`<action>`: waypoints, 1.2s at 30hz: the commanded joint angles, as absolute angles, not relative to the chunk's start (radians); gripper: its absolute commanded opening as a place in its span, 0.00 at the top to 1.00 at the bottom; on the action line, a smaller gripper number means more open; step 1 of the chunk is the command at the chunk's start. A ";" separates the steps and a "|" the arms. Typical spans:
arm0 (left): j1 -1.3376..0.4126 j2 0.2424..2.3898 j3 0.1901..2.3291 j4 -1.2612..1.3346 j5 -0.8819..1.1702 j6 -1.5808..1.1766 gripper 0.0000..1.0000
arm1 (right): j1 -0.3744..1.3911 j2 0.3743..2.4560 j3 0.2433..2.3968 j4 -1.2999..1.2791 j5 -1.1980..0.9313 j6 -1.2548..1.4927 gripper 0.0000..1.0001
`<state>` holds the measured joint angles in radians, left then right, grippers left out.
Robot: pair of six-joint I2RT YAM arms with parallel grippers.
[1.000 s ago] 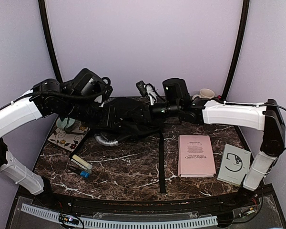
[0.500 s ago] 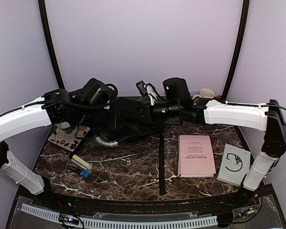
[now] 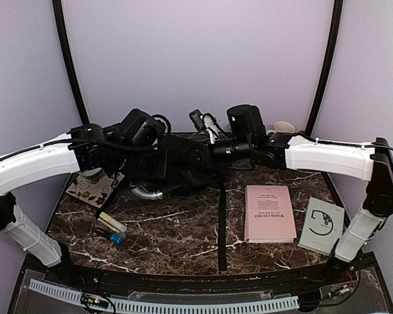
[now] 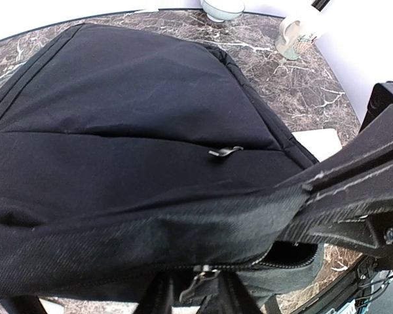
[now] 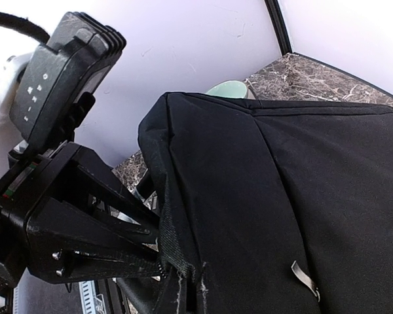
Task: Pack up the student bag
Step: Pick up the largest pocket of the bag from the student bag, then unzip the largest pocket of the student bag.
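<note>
Bag (image 3: 183,159) lies between arms, long axis left-right. Right fingers (image 4: 340,196) clamped on bag rim. Left fingers (image 5: 98,226) at zipper pull (image 4: 198,282); cannot tell grip.

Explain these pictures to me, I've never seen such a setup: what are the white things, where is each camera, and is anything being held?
The white things are two robot arms bolted at the near table edge, each ending in a two-finger gripper. The wide picture comes from a fixed camera above and behind them. The other two come from cameras on the wrists. Both arms reach to the student bag, a black backpack on the marble table. The right gripper is shut on the bag's edge. The left gripper is at another edge of the bag; whether it has clamped I cannot tell. Also lying there: a pink book, a grey booklet, a cup and a patterned card.
</note>
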<state>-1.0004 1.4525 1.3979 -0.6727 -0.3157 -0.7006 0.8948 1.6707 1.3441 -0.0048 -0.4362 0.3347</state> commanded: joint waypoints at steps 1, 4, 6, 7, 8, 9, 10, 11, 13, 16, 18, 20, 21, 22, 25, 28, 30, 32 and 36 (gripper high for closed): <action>-0.989 1.453 1.364 -0.612 -0.341 -0.646 0.79 | 0.907 1.602 1.345 0.067 -0.491 0.333 1.00; -0.989 1.444 1.354 -0.560 -0.332 -0.618 0.86 | 0.908 1.601 1.335 0.067 -0.495 0.331 1.00; -0.989 1.443 1.357 -0.550 -0.333 -0.609 0.92 | 0.908 1.601 1.330 0.063 -0.492 0.327 1.00; -0.989 1.443 1.358 -0.548 -0.331 -0.604 0.94 | 0.908 1.601 1.327 0.062 -0.491 0.322 1.00; -0.989 1.443 1.360 -0.547 -0.330 -0.601 0.97 | 0.908 1.577 1.325 0.061 -0.489 0.320 1.00; -0.989 1.445 1.364 -0.553 -0.330 -0.600 1.00 | 0.908 1.569 1.324 0.060 -0.484 0.318 1.00; -0.989 1.445 1.368 -0.557 -0.331 -0.601 1.00 | 0.908 1.567 1.323 0.058 -0.481 0.317 1.00; -0.989 1.444 1.372 -0.563 -0.332 -0.602 1.00 | 0.908 1.566 1.322 0.055 -0.474 0.316 1.00; -0.989 1.441 1.379 -0.584 -0.334 -0.612 1.00 | 0.908 1.567 1.324 0.042 -0.455 0.308 1.00; -0.989 1.423 1.381 -0.613 -0.333 -0.626 1.00 | 0.908 1.571 1.333 0.002 -0.404 0.282 1.00; -0.989 1.407 1.382 -0.637 -0.333 -0.635 1.00 | 0.907 1.573 1.341 -0.036 -0.366 0.254 1.00; -0.989 1.396 1.387 -0.669 -0.332 -0.641 1.00 | 0.907 1.574 1.346 -0.085 -0.330 0.216 1.00; -0.989 1.391 1.389 -0.692 -0.335 -0.649 1.00 | 0.906 1.573 1.346 -0.099 -0.310 0.197 1.00; -0.989 1.384 1.387 -0.711 -0.338 -0.657 1.00 | 0.905 1.569 1.343 -0.122 -0.293 0.178 1.00; -0.989 1.363 1.375 -0.760 -0.354 -0.676 1.00 | 0.898 1.545 1.318 -0.145 -0.262 0.140 1.00; -0.989 1.341 1.356 -0.797 -0.378 -0.697 1.00 | 0.890 1.503 1.271 -0.145 -0.258 0.117 1.00; -0.983 1.330 1.350 -0.820 -0.389 -0.712 1.00 | 0.886 1.476 1.243 -0.147 -0.266 0.102 1.00; -0.973 1.319 1.339 -0.833 -0.390 -0.718 1.00 | 0.883 1.448 1.212 -0.152 -0.269 0.089 1.00; -0.953 1.304 1.325 -0.834 -0.368 -0.713 1.00 | 0.870 1.383 1.133 -0.165 -0.282 0.055 1.00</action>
<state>-0.9764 1.3422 1.3468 -0.7845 -0.3443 -0.6983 0.8867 1.4540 1.1984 -0.1532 -0.2909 0.1028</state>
